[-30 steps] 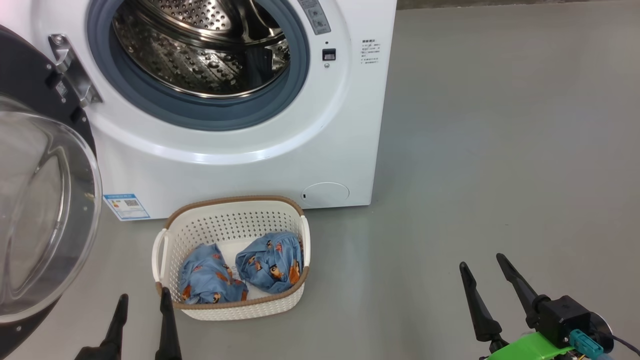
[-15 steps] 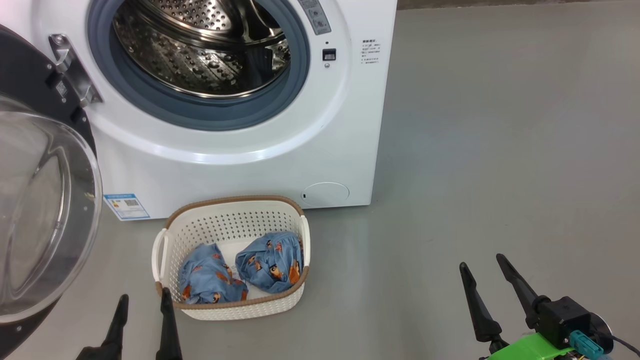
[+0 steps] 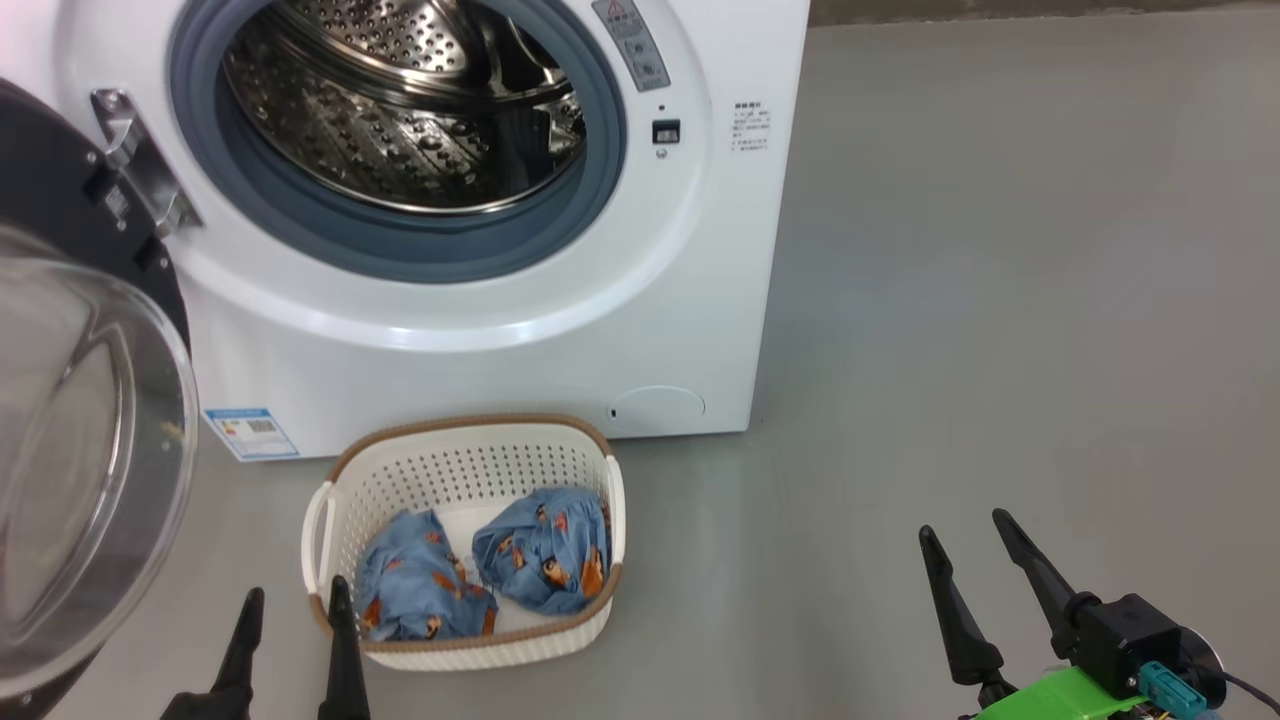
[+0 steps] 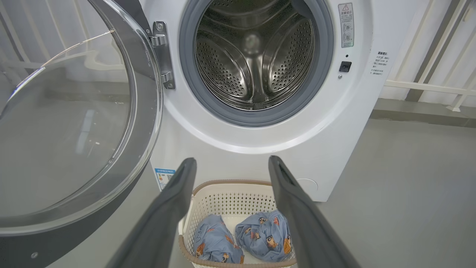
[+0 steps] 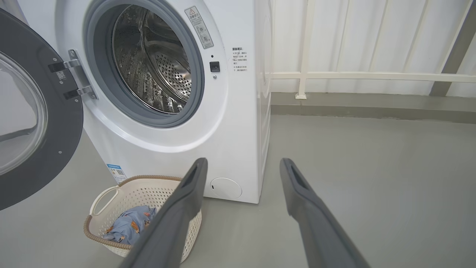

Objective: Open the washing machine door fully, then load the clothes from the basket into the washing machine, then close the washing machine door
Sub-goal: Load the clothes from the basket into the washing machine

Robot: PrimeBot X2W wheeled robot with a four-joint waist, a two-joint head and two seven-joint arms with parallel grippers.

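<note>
— Checking orientation: which way do we find the washing machine door (image 3: 80,450) pointing?
— We find it swung out on its hinge at the left of the washing machine (image 3: 480,340), with its glass bowl bulging toward us. The mouth of the drum (image 3: 400,110) faces us, uncovered.
— And the basket (image 3: 460,478)?
— It stands upright on the floor (image 3: 1000,300) just in front of the machine, open top upward. Its long axis runs left to right along the machine's front. The clothes (image 3: 545,550) lie inside as two bundles, side by side.
— Where does it lie relative to our grippers?
— Just ahead and to the right of the left gripper (image 3: 296,590), whose right finger overlaps the basket's near left corner; we cannot tell whether they touch. The right gripper (image 3: 963,522) sits well apart, to the basket's right. Both are spread wide and hold nothing.
</note>
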